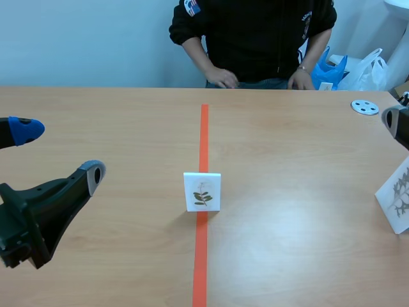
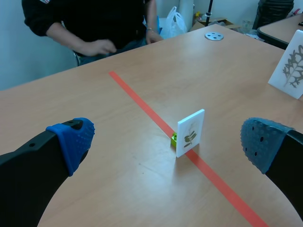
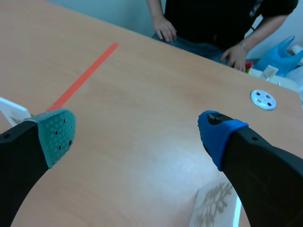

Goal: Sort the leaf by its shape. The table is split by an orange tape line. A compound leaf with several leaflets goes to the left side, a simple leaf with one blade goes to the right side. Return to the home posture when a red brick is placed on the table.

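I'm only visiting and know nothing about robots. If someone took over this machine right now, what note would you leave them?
Left end effector: open, empty, above the left half of the table.
Right end effector: open, empty, on the right side.
Leaf card: upright on the orange tape line, not yet sorted; it seems to show several leaflets, so it probably goes left.
Second leaf card: stands near the table's right edge.
Left to do: move the middle card. No red brick in view.
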